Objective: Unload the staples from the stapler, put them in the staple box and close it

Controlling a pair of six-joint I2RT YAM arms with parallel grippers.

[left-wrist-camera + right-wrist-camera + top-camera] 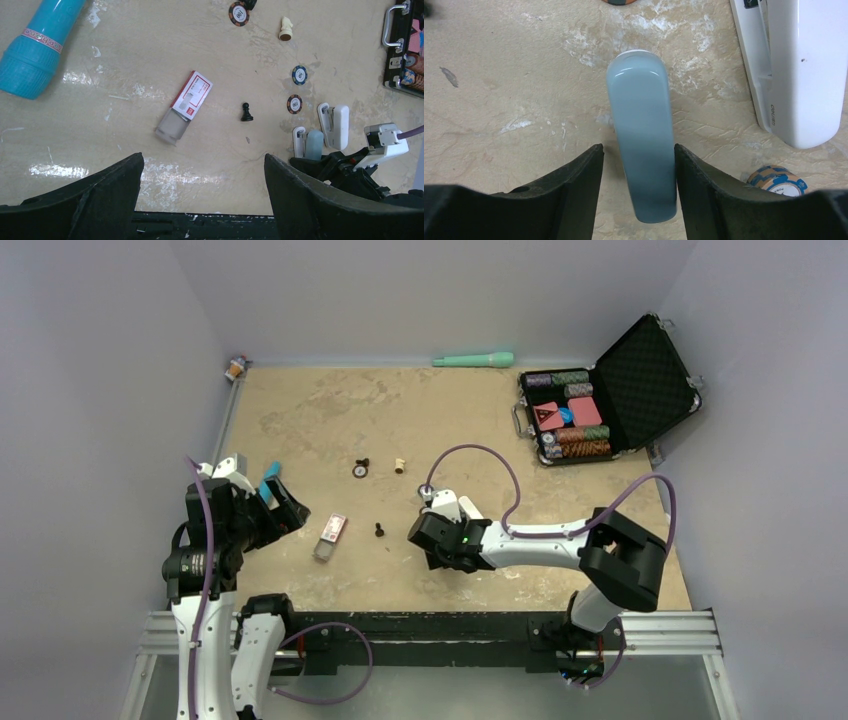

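Two separate staplers lie near my right arm. The pale blue stapler (641,125) sits between the fingers of my right gripper (638,155). The right finger presses its side and the left finger stands a sliver off. The white stapler (804,65) lies just to the right on the table, untouched. From the left wrist view both staplers (314,144) (340,125) show ahead of the right gripper (432,540). My left gripper (204,165) hovers wide open and empty at the table's left (285,510). I cannot make out any staples.
A red-and-white small box (185,102) with a grey sleeve lies mid-table. A black pawn (246,112), poker chips (294,104) and a white chess piece (285,29) are scattered nearby. A teal torch (35,50) lies left. An open chip case (600,405) and mint rod (473,360) sit far back.
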